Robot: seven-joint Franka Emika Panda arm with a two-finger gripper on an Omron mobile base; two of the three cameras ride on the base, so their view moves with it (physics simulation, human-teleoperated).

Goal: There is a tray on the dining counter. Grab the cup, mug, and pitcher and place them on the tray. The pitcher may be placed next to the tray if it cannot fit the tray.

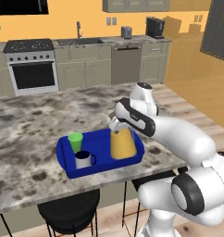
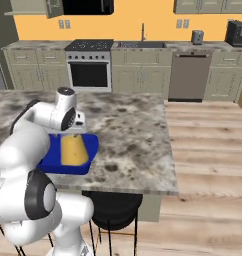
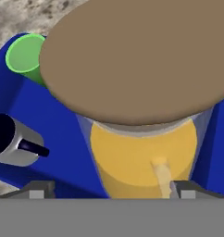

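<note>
Three vessels stand in the tray (image 1: 64, 163) on the dining counter (image 1: 21, 139): the pitcher (image 1: 122, 143) upright at one end, the cup (image 1: 76, 141) and mug (image 1: 84, 159) together at the other. The gripper (image 3: 109, 189) hangs beside the pitcher's brown lid (image 3: 137, 60), at the handle side, fingers spread wide on either side and holding nothing — a straight lift along the pitcher's upright axis looks like the clean way out.

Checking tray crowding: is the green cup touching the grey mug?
Apart. In the hand view, blue tray floor shows between the cup and the mug.
</note>
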